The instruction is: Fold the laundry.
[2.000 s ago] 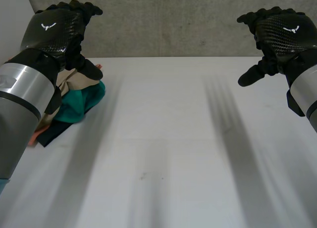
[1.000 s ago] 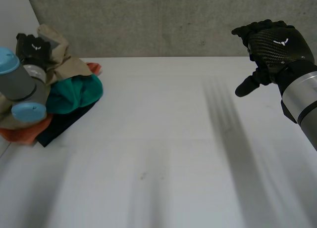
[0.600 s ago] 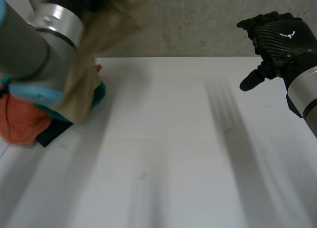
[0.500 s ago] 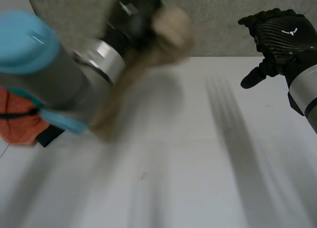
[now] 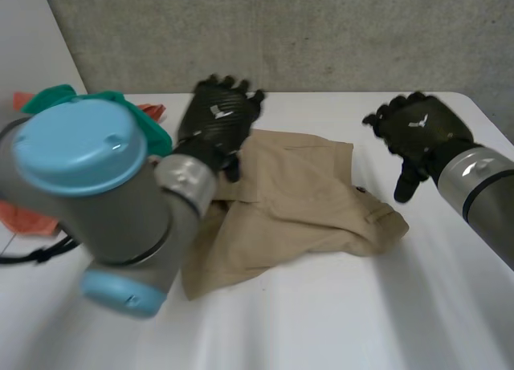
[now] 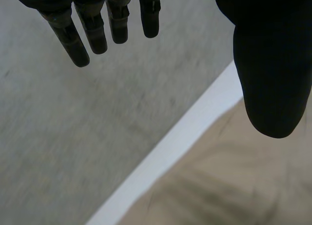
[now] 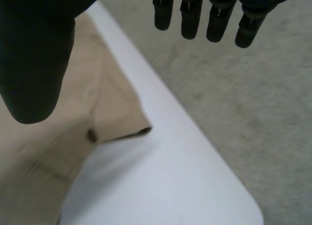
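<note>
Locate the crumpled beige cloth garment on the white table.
In the head view the crumpled beige garment lies between the left hand and right hand, right of the teal-and-orange laundry pile.

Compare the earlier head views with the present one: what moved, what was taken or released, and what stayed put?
The left hand took the beige garment from the pile at the left of the table, swung it to the middle and released it; the hand is open at its far left edge. The right hand, open, moved in toward its right side. The rest of the pile stayed.
</note>
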Controlling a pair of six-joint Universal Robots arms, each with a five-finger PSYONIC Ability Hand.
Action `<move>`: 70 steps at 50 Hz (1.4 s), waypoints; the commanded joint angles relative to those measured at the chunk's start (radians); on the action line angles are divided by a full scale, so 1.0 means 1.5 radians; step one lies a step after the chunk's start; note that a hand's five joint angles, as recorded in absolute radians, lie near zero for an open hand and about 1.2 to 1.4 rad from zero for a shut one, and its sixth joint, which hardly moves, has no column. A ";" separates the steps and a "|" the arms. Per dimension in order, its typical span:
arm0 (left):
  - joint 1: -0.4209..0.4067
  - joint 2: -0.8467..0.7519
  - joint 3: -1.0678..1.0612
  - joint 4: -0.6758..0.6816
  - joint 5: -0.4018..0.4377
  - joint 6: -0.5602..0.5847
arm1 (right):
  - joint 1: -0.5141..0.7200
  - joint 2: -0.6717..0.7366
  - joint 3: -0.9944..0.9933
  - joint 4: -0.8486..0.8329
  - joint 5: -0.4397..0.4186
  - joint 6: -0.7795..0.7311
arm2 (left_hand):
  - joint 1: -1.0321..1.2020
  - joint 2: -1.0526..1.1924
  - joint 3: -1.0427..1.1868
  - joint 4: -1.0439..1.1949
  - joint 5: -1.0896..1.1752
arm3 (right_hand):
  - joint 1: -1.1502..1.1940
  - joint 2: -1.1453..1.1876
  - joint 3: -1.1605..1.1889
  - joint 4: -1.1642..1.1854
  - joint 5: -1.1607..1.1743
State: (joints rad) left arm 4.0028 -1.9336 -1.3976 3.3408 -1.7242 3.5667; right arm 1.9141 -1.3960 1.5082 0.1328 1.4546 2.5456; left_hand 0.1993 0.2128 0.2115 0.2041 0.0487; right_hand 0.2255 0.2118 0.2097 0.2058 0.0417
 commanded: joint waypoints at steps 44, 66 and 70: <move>0.044 0.124 -0.164 0.051 0.004 -0.016 | -0.039 -0.027 0.104 -0.232 -0.045 -0.170 | 0.798 0.789 0.790 0.795 0.782 | 0.780 0.790 0.791 0.794 0.787; 0.065 0.004 -0.005 -0.093 0.014 -0.021 | -0.047 0.123 -0.218 0.193 -0.052 -0.068 | 0.798 0.789 0.790 0.795 0.782 | 0.780 0.790 0.791 0.794 0.787; 0.067 -0.110 0.063 -0.093 0.008 -0.022 | -0.045 0.210 -0.228 0.160 -0.049 -0.066 | 0.798 0.789 0.790 0.795 0.782 | 0.780 0.790 0.791 0.794 0.787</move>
State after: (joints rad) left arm 4.0979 -1.8778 -1.4144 3.1959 -1.7030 3.5332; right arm 1.8417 -1.2448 1.1671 0.4320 1.3720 2.4474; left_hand 1.1503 1.1936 1.1870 1.1971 0.9880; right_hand 1.1036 1.1589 1.1794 1.1940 1.0099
